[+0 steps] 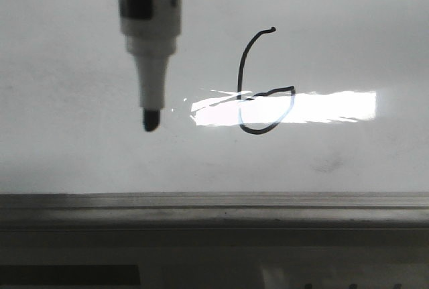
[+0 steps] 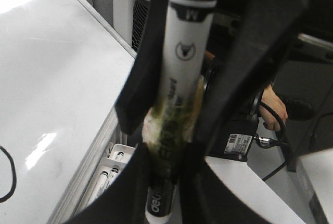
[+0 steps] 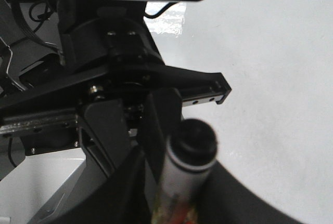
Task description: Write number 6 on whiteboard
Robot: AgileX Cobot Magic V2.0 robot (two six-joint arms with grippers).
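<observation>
Plainly, a 6 (image 1: pixel 261 84) on the whiteboard (image 1: pixel 80 155); marker (image 2: pixel 174 130) reads "deli"

Thin black hand-drawn number 6 (image 1: pixel 263 84), complete: tall curved stem with small hook at the top, rounded loop closed below. Placed a little right of centre on the whiteboard (image 1: pixel 348 41). Glossy white-grey flat board, bright glare band across the loop, grey metal frame strip along near edge.
</observation>
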